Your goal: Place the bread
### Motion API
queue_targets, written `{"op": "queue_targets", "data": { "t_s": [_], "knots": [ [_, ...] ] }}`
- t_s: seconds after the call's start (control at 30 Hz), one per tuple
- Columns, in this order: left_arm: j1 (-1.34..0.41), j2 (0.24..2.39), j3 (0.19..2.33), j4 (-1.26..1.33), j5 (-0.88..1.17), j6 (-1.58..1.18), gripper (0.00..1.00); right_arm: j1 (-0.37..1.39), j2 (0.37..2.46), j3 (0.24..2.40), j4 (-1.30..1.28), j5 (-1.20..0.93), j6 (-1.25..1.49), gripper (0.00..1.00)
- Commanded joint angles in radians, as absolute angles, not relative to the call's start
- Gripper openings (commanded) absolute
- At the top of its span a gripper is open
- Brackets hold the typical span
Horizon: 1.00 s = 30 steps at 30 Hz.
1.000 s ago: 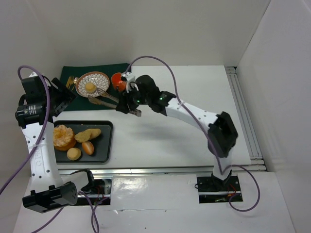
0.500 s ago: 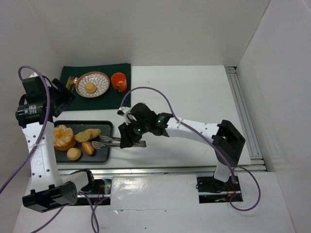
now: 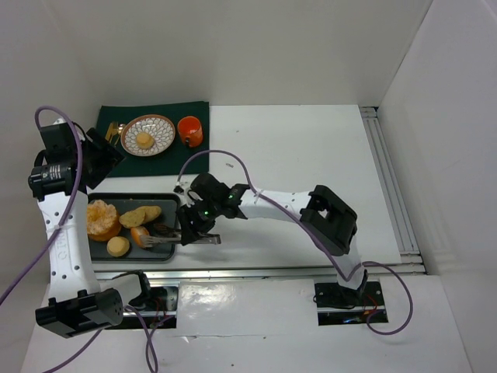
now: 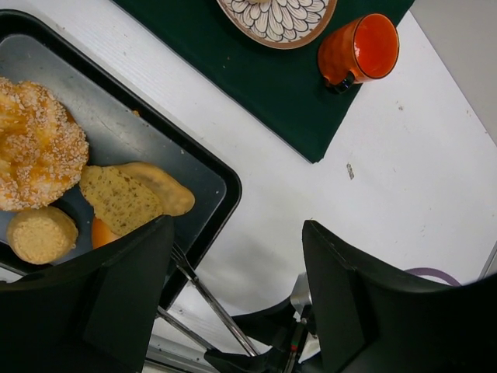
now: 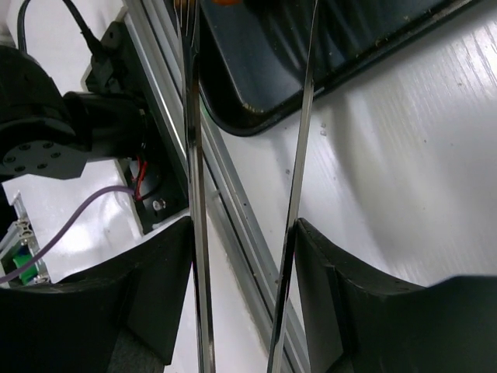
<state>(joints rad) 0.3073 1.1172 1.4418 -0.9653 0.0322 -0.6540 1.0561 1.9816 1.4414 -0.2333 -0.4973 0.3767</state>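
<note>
Pickup: right fingers point(image 5: 147, 311) pinch tongs point(image 3: 165, 238) at the reddish roll point(image 3: 140, 235), five o'clock in tray point(image 3: 172, 203); next squeeze, lift. Left fingers point(image 4: 124, 303) spread.

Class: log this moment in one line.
right gripper: holding tongs at brown roll in tray | left gripper: open, empty | plate: one bun

Tongs point(image 3: 161, 239) over black tray point(image 3: 167, 203); orange cup point(image 3: 189, 130), patterned plate point(image 3: 161, 141) on green mat point(image 3: 155, 165)
</note>
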Motion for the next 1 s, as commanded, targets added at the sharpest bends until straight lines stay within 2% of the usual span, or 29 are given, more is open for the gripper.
{"op": "queue_targets", "data": {
  "t_s": [0.0,0.13,0.27,0.33,0.43,0.6,0.77,0.97],
  "knots": [
    [0.313,1.126,1.43,-0.936,0.052,-0.62,0.8,1.062,2.0,1.523,-0.178,-0.534,0.394,0.6],
    [0.313,1.135,1.43,-0.936,0.061,-0.62,0.8,1.062,2.034,1.546,-0.169,-0.544,0.394,0.58],
    [0.313,1.135,1.439,-0.936,0.071,-0.62,0.78,1.062,2.034,1.557,-0.169,-0.564,0.376,0.44],
    [0.313,1.135,1.439,-0.936,0.071,-0.629,0.78,1.062,2.014,1.557,-0.169,-0.565,0.376,0.34],
    [0.313,1.135,1.439,-0.936,0.071,-0.629,0.78,1.062,1.962,1.532,-0.204,-0.531,0.356,0.26],
    [0.313,1.16,1.468,-0.936,0.104,-0.629,0.78,1.039,1.843,1.444,-0.251,-0.522,0.347,0.23],
    [0.313,1.169,1.477,-0.936,0.094,-0.629,0.78,1.006,1.709,1.393,-0.393,-0.404,0.291,0.23],
    [0.313,1.181,1.522,-0.946,0.084,-0.629,0.78,0.914,1.667,1.431,-0.374,-0.302,0.304,0.25]
  ]
}}
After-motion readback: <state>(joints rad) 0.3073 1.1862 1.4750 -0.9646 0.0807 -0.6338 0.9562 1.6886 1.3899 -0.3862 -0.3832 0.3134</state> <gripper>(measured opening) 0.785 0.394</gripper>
